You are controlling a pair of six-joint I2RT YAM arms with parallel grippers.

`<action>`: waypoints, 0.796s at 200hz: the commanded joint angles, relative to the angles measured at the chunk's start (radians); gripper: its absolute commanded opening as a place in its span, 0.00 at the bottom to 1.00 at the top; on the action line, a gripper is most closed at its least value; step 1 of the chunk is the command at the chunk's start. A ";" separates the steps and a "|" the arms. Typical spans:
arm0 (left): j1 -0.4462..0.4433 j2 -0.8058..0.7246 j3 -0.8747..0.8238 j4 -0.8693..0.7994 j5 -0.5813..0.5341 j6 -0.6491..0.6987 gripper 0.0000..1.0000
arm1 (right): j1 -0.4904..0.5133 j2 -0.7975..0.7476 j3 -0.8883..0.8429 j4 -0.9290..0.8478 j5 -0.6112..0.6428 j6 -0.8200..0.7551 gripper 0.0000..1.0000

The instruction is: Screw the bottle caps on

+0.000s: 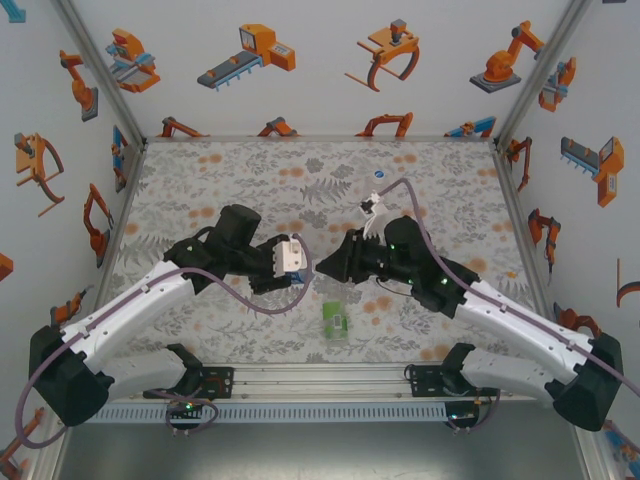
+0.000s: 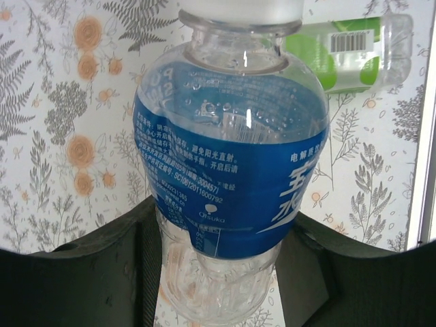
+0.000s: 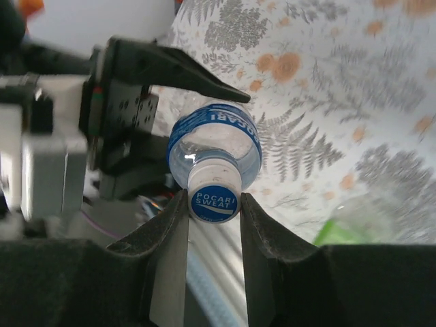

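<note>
My left gripper (image 2: 221,228) is shut on the lower body of the blue-label bottle (image 2: 231,157), which lies sideways above the table. On the bottle's neck sits a white cap (image 3: 214,197) with a blue printed top. My right gripper (image 3: 213,199) is shut on that cap, one finger on each side. In the top view the two grippers, left (image 1: 290,265) and right (image 1: 325,265), meet tip to tip over the table's middle. A green-label bottle (image 1: 334,318) lies on its side just in front of them, and in the left wrist view it (image 2: 347,51) lies beyond the blue-label bottle.
A small round blue-and-white thing, likely another cap (image 1: 380,172), lies near the back of the floral table (image 1: 220,180). Printed walls close off three sides. The arms' mounting rail (image 1: 320,380) runs along the near edge.
</note>
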 commanded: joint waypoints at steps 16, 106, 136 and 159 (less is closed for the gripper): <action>-0.018 -0.019 0.029 0.064 0.082 -0.001 0.00 | 0.000 0.076 -0.019 0.048 0.049 0.542 0.00; -0.018 -0.028 0.026 0.065 0.086 -0.001 0.00 | -0.001 -0.026 0.076 -0.056 0.079 -0.055 0.47; -0.017 -0.037 0.023 0.063 0.110 0.007 0.00 | 0.000 -0.081 0.096 -0.055 -0.008 -0.442 0.48; -0.017 -0.045 0.017 0.062 0.126 0.014 0.00 | -0.001 -0.100 0.129 -0.101 -0.128 -0.757 0.49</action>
